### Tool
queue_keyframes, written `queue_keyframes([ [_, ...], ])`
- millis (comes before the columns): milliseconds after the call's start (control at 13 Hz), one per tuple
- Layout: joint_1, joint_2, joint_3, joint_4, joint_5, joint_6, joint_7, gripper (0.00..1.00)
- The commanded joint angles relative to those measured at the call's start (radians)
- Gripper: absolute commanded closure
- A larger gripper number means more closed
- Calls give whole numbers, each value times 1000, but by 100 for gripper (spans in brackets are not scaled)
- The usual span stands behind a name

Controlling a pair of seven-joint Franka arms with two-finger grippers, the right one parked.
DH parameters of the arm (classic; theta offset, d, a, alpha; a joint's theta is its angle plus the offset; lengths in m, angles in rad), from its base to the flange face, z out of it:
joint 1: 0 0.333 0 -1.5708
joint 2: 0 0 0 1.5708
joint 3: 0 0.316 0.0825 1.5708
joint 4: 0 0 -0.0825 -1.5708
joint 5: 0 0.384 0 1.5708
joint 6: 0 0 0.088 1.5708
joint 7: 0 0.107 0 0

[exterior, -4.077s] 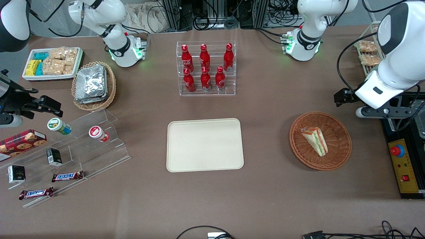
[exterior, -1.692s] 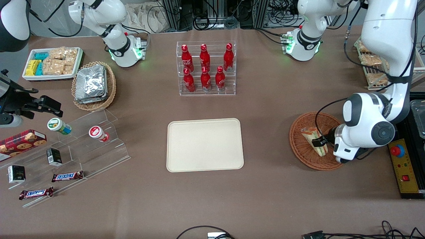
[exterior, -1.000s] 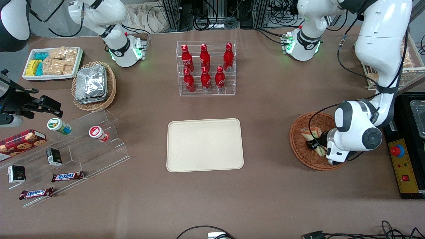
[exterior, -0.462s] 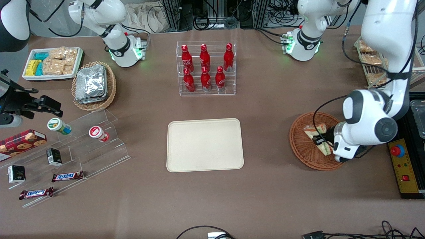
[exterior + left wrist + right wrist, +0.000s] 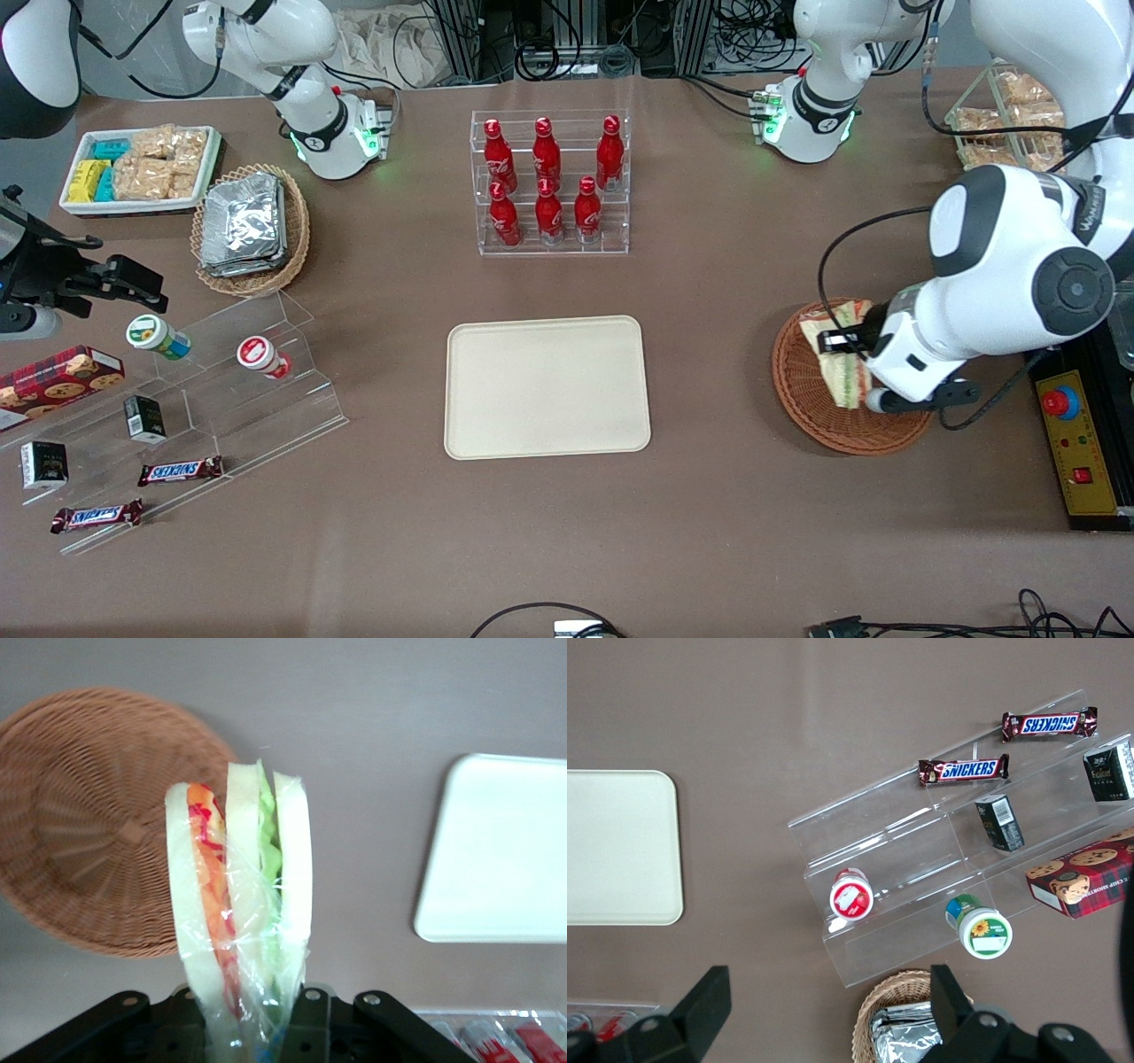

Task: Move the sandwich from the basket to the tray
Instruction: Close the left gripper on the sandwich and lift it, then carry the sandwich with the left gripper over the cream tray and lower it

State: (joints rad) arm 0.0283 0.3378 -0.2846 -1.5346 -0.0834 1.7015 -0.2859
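Claw (image 5: 839, 344) clenched on plastic-wrapped triangular white-bread sandwich (image 5: 239, 904), lifted clear above round reddish-brown wicker basket (image 5: 811, 408). I judge slick wrap and soft bread could slip or squash mid-carry. Cream rectangular tray (image 5: 547, 387) well apart across brown tabletop (image 5: 709, 514); a drop would land short.

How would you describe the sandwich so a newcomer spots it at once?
At the working arm's end of the table, find the round reddish-brown basket. Above it, the gripper holds the sandwich: a plastic-wrapped white-bread wedge with green and orange filling.
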Motion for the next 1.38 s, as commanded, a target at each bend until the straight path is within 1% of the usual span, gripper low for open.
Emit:
queue_keyframes([
  [0,-1,130,-91,126,-4,-19,31,100],
  [154,-1,216,-155,194,-4,-17,30,100],
  [308,-2,295,-209,226,-3,-11,28,100],
  [385,-37,320,-214,225,11,19,28,100],
  [538,-112,368,-211,223,82,70,-10,100],
  [615,-128,394,-211,223,103,92,-59,100],
  [769,-171,443,-209,221,117,151,-96,100],
  [1000,-224,518,-208,221,206,242,-159,100],
  [1077,-231,535,-208,221,221,260,-168,100],
  [1308,-247,575,-205,218,225,325,-185,100],
])
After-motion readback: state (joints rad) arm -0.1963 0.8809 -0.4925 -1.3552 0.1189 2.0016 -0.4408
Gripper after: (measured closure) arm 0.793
